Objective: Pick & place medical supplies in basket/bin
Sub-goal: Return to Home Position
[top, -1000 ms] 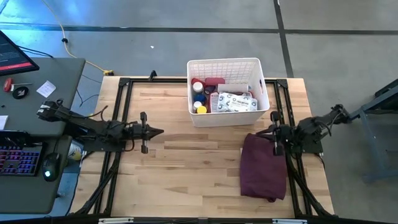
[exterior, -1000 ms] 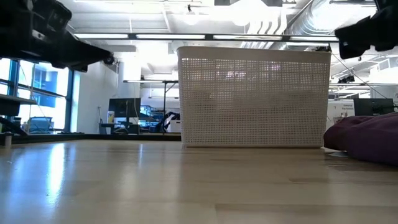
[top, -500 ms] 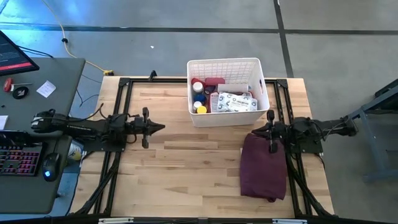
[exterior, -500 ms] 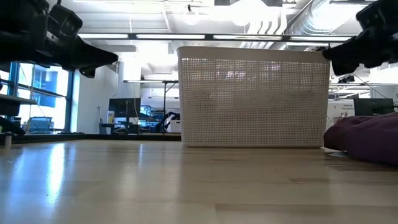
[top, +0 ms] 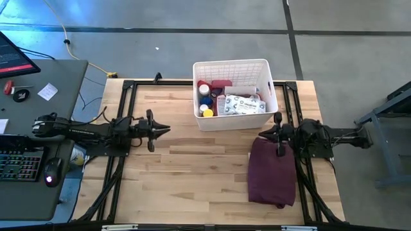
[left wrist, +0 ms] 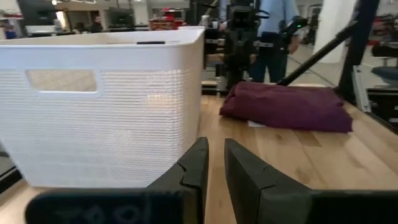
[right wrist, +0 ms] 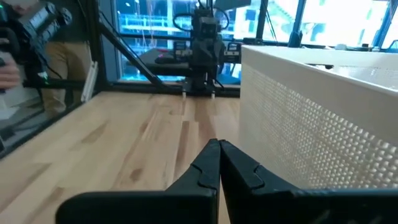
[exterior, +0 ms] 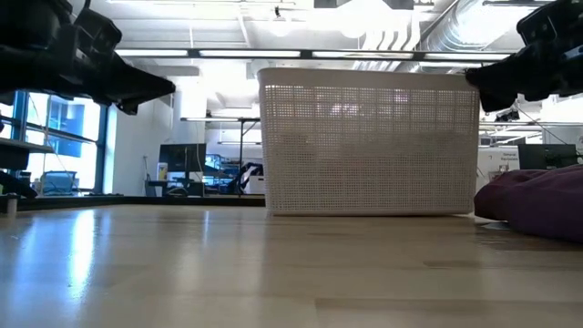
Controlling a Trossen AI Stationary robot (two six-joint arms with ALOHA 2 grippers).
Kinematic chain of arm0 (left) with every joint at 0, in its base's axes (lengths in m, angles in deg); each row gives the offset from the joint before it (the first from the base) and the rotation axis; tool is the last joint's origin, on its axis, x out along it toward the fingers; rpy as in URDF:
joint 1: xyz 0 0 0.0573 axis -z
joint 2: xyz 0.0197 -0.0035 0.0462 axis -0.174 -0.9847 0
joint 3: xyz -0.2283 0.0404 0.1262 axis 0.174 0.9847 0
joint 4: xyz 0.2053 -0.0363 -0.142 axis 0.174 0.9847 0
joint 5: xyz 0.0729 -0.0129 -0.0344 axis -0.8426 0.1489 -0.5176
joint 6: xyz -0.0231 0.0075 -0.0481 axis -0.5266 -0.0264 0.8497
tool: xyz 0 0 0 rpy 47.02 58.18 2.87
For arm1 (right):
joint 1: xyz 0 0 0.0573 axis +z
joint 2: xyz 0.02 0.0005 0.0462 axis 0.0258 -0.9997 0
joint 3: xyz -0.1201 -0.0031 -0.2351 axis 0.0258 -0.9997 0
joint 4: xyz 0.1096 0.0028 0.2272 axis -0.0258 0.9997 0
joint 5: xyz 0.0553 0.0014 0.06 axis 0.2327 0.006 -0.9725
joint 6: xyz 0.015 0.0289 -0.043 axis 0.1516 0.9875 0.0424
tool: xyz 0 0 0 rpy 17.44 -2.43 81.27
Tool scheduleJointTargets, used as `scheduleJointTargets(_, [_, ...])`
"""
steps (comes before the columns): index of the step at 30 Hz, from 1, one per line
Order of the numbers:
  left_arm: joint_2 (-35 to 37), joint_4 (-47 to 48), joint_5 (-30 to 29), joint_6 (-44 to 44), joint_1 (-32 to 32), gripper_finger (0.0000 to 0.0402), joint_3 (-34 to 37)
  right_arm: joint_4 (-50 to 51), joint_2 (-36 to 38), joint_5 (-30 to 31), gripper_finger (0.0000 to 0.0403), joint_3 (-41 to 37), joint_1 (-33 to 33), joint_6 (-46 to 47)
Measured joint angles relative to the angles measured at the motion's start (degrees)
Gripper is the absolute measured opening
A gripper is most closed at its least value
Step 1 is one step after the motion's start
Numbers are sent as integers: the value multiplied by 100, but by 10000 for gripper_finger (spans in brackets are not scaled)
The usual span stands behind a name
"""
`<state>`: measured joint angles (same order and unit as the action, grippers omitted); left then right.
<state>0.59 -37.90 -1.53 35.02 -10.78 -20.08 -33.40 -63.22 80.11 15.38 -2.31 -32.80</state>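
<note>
The white lattice basket [top: 231,63] stands at the far middle of the table, resting on its base [exterior: 369,146]. Inside lie the supplies: a red case [top: 221,84], small bottles [top: 205,101] and grey-white packets [top: 243,104]. My left gripper [top: 167,130] hovers level left of the basket, pointing right, its fingers a narrow gap apart [left wrist: 216,155] and empty. My right gripper [top: 261,135] hovers near the basket's near right corner, over the far edge of the maroon cloth, shut and empty [right wrist: 219,149]. Both float above the tabletop [exterior: 159,88] [exterior: 474,80].
A folded maroon cloth [top: 271,170] lies on the table's right side, near of the basket. Bare wood spreads across the table's left and near middle. A desk with keyboard and mouse [top: 26,163] stands left of the table. People stand beyond the table [left wrist: 273,31] [right wrist: 50,50].
Both grippers have stayed at about the same height. My left gripper has slid a little toward the table's far side and then held still. My right gripper has moved toward the table's left, closer to the basket's near right corner. The basket, supplies and cloth have not moved.
</note>
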Motion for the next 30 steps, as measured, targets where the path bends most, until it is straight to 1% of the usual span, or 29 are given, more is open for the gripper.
scheduleJointTargets(3, [0,-23,23,3,0,89,0,-92,-11,-401,1,-32,-257,107])
scheduleJointTargets(6, [0,-26,23,4,0,90,0,-541,-61,-660,0,-213,-449,236])
scheduleJointTargets(8, [0,-28,23,7,0,90,0,-653,-168,-860,0,-236,-551,273])
scheduleJointTargets(15, [0,-30,85,32,0,91,0,-823,-271,-1399,0,-236,-594,521])
scheduleJointTargets(21, [0,-17,117,-9,0,91,0,-906,-260,-1367,0,-221,-481,521])
scheduleJointTargets(23, [0,-19,117,-7,0,91,0,-776,-266,-1385,0,-236,-473,507])
scheduleJointTargets(26, [0,-21,119,-4,0,92,1,-726,-332,-1461,0,-236,-444,685])
scheduleJointTargets(28, [0,-21,118,-4,0,92,0,-746,-334,-1504,0,-236,-396,566])
scheduleJointTargets(30, [0,-21,119,-4,0,92,0,-805,-333,-1379,0,-236,-384,388])
